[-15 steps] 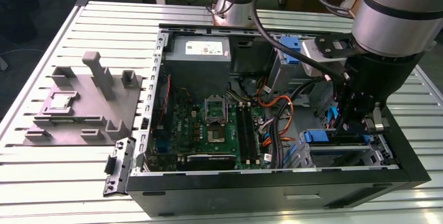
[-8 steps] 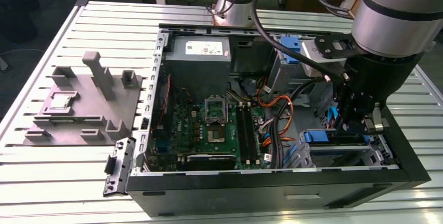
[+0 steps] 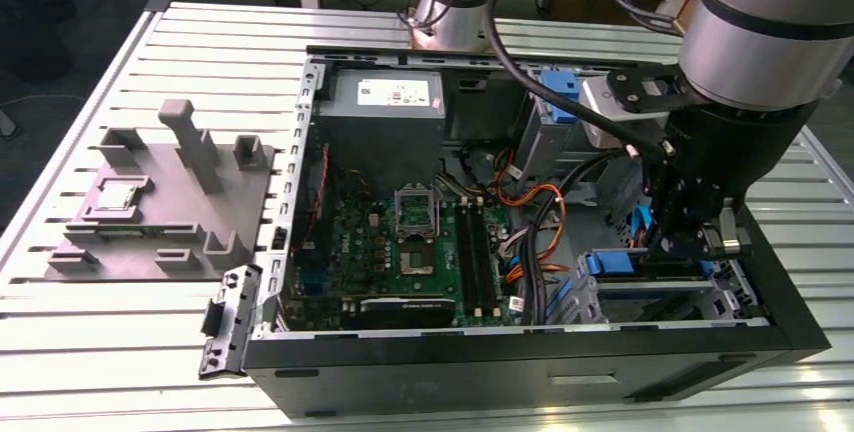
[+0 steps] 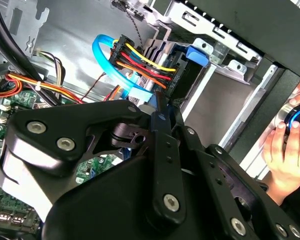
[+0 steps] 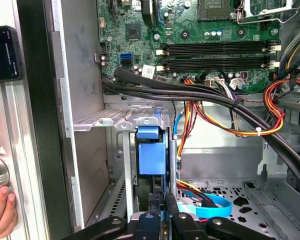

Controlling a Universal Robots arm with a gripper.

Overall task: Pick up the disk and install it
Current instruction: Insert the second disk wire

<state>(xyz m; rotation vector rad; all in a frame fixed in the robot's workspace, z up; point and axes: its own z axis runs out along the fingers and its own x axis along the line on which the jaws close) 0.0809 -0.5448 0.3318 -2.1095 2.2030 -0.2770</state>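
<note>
The gripper (image 5: 160, 202), jaws narrowed onto the edge of the disk (image 5: 151, 159), holds it upright inside the drive cage (image 5: 115, 120), long axis running straight ahead of the jaws into the bay.

Slatted table (image 3: 120, 342): computer case (image 3: 534, 372), grey stand (image 3: 160, 202).

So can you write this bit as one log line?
gripper: shut on disk | disk: edge-up in metal drive bay | case: open

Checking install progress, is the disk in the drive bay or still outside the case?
In: the disk stands on edge inside the metal bay, gripper at its end.
</note>
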